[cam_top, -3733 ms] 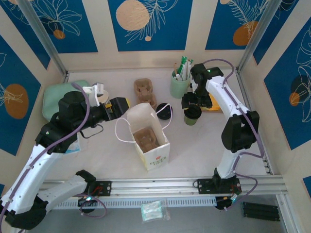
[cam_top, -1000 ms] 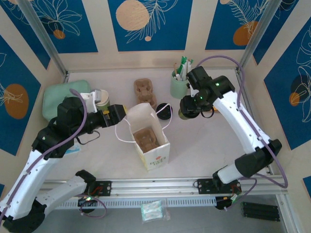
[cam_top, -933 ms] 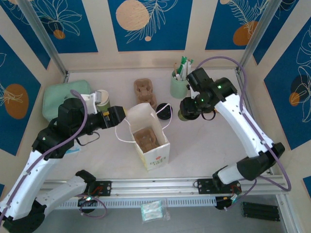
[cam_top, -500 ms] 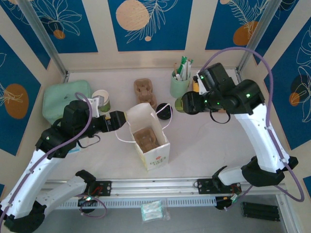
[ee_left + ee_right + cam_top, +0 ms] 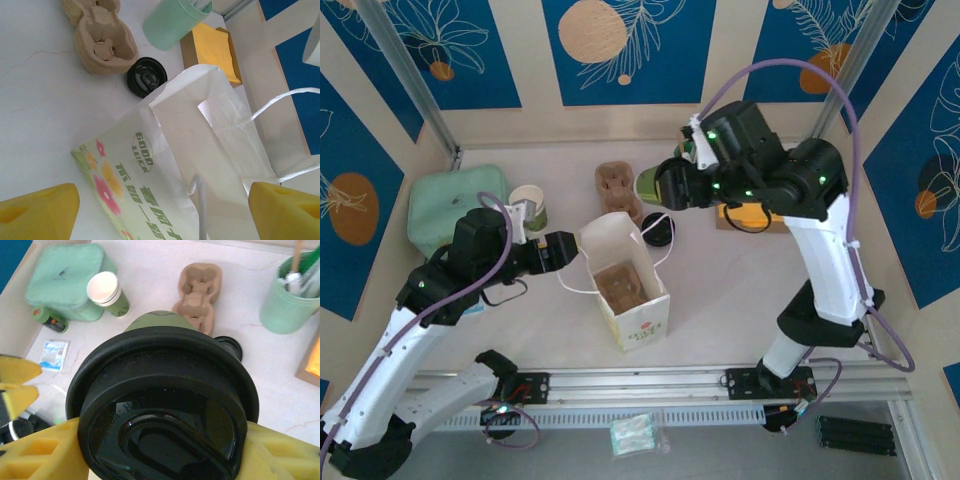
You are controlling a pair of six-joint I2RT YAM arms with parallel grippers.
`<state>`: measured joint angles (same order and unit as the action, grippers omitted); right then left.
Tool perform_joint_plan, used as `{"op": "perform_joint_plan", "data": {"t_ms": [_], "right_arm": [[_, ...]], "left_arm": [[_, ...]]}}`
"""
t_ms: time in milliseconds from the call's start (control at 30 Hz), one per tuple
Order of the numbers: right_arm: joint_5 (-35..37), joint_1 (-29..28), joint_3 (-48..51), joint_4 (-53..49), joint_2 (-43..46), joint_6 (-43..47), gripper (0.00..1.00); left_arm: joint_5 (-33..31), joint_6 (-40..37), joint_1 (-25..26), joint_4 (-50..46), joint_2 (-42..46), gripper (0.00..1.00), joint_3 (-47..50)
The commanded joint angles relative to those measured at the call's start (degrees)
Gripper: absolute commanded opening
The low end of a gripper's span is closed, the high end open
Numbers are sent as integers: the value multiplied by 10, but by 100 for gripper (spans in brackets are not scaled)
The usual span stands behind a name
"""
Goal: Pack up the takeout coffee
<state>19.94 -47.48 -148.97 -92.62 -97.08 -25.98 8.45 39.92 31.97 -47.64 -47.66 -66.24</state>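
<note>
- Black plastic lid up, the takeout coffee (image 5: 165, 405) sits clamped in your right gripper (image 5: 162, 452), a yellow pad pressed against each side of the cup.
- From the top view, your right gripper (image 5: 665, 188) holds the takeout coffee (image 5: 648, 186) clear of the table, behind the white paper bag (image 5: 642, 325) and just beside the cardboard cup carrier (image 5: 617, 188).
- The bag stands open near the middle of the table, with a brown cardboard insert in its bottom.
- Your left gripper (image 5: 555, 250) is at the bag's left side, level with its rim.
- In the left wrist view, your left gripper (image 5: 160, 210) has its jaws spread wide, with the bag's printed wall (image 5: 125, 170) and a string handle between the pads. I cannot tell whether either pad touches the paper.
- A loose black lid (image 5: 658, 229) lies flat on the table just behind the bag.
- A lidless cup (image 5: 530, 205) stands upright at the left, just beside a pale green pouch (image 5: 445, 205).
- A mint-green holder (image 5: 287, 300) with sticks and packets stands at the back right, and a yellow pad in a brown tray (image 5: 212, 47) lies close to it.
</note>
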Motion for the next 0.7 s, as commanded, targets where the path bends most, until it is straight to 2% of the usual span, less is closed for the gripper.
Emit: {"op": "perform_joint_plan", "data": {"t_ms": [0,367,667], "right_arm": [[-7,-37,-14,-18,-16,-9,60],[23,-140,2,-55,-65,-38,60],[38,-174,23,-91,-98,-59,61]], "left_arm": [[-7,-14,3,-11,10,86,3],[-6,-20,3,-11,21,80,4],[7,-26,4,-6,26,75,7]]}}
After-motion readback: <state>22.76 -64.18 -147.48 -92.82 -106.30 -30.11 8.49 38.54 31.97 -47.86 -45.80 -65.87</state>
